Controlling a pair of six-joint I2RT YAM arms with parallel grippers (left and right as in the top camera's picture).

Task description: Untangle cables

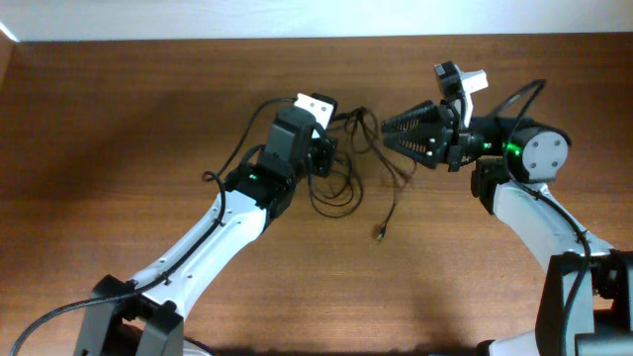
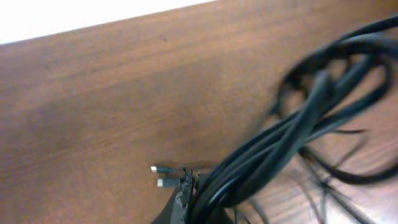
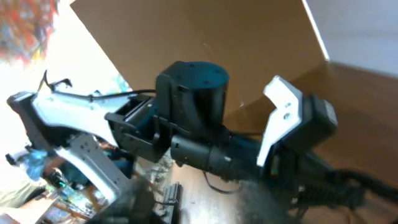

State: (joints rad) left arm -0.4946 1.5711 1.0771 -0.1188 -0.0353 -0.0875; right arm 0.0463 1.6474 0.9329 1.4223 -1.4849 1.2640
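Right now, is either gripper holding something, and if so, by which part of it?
The left gripper is shut on the cables, gripping the bundle close to the plugs. The right gripper holds nothing.

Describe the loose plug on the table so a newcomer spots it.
Above the table, find the tangle of black cables in the middle. One thin strand runs from it toward the robot's side and ends in a plug, the only cable end lying apart from the tangle.
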